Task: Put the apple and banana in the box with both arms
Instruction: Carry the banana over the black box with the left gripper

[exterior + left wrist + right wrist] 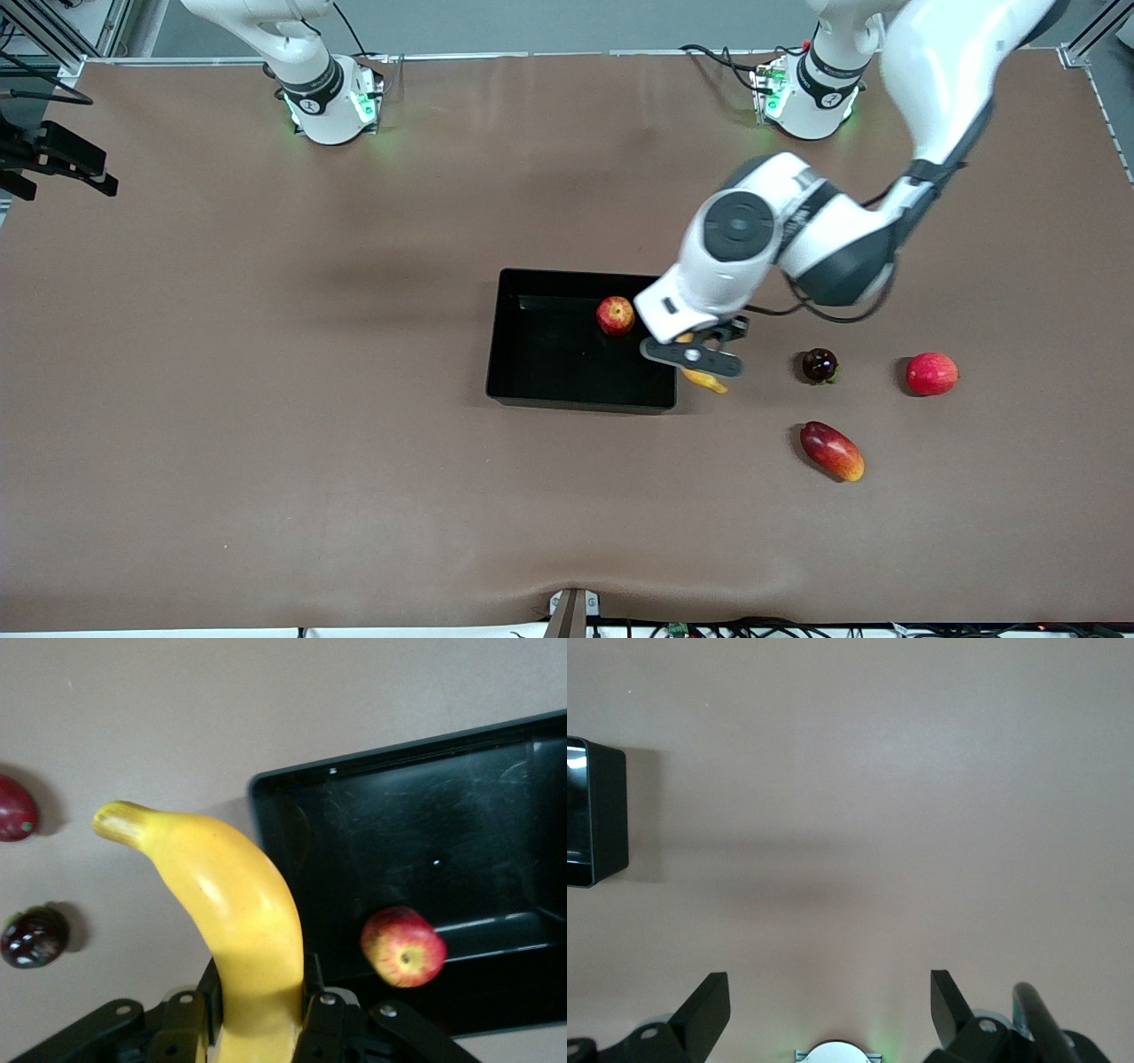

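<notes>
The left gripper (257, 1028) clamps the banana (239, 912) in the air over the box (532, 390) edge. The apple (615, 315) lies inside the box. The right gripper (828, 1010) waits, fingers apart.

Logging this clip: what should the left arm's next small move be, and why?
Probably carry the banana sideways over the box. The left end effector grips it just outside the box wall; the apple already lies inside. The right end effector waits open.
</notes>
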`<state>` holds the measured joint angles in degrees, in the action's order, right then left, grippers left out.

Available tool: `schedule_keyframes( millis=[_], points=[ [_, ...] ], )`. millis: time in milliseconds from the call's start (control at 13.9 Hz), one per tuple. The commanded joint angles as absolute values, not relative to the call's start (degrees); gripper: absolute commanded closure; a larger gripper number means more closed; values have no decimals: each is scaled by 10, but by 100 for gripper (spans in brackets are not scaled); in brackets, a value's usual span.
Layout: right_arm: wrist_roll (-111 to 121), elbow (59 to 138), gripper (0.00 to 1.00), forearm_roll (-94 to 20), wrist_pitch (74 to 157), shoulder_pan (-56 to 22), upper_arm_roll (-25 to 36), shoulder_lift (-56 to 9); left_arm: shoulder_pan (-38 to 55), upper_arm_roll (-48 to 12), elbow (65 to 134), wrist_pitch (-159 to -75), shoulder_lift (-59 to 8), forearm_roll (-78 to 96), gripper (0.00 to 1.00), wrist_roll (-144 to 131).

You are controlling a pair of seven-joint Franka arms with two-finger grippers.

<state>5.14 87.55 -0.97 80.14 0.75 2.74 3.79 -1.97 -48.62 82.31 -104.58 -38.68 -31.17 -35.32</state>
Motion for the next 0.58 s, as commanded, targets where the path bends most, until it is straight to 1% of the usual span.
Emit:
schedule_keyframes(
  millis=[0,144,216,359,503],
  points=[
    [52,880,0,-16,798,18,23,46,88,-415,752,-1037,-418,-296,100,-403],
    [52,880,0,-16,798,18,23,46,148,-382,717,-1055,-442,-294,100,-414],
    [52,880,0,-16,799,18,23,45,162,-370,710,-1074,-448,-287,100,-430],
    [52,880,0,-16,798,18,23,46,178,-364,710,-1134,-462,-281,100,-473],
    [52,880,0,-16,798,18,23,46,195,-353,708,-1168,-474,-281,100,-490]
  ],
)
